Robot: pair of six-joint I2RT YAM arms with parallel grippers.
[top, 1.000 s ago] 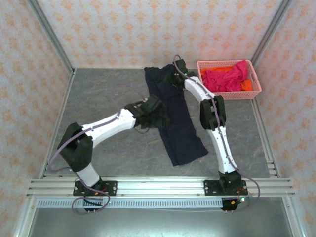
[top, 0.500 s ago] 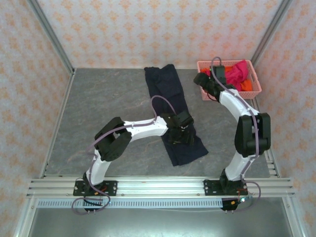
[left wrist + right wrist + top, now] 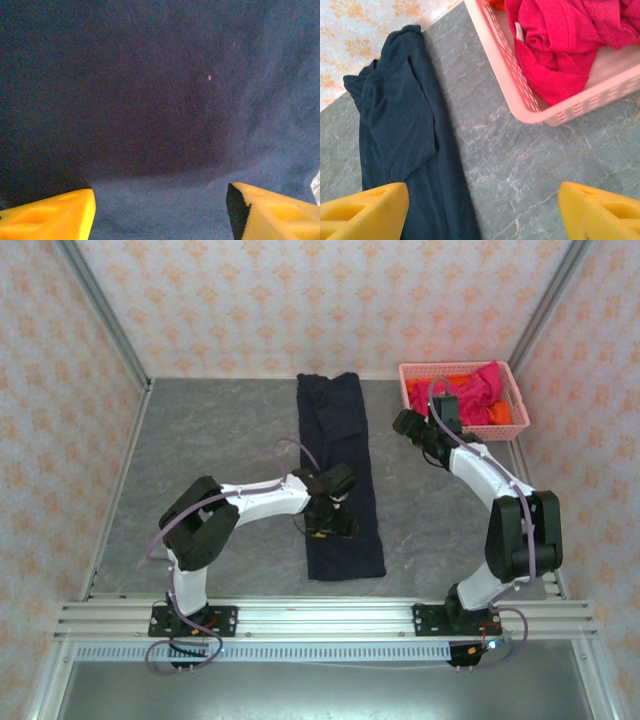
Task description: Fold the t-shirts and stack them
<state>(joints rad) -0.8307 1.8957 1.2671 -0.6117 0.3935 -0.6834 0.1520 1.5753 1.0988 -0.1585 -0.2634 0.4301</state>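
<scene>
The dark navy t-shirt [image 3: 338, 470] lies folded into a long narrow strip down the middle of the table, and its cloth [image 3: 160, 90] fills the left wrist view. My left gripper [image 3: 330, 515] is low over its near half, open, with nothing between the yellow fingers [image 3: 50, 217]. My right gripper [image 3: 412, 427] hovers open over bare table between the navy shirt [image 3: 400, 130] and the basket. The magenta-red t-shirt [image 3: 465, 395] is bunched in the basket, seen close as crumpled folds [image 3: 560, 45]. The orange t-shirt [image 3: 505, 413] peeks out beneath it.
The pink lattice basket [image 3: 512, 432] stands at the back right corner, its near wall [image 3: 520, 95] close to my right gripper. Grey marbled tabletop [image 3: 210, 440] spreads to the left. Patterned walls enclose the table, with a metal rail along the near edge.
The navy shirt went from slanted to straight. My left gripper came down toward its near part. My right gripper rose and moved toward the basket.
</scene>
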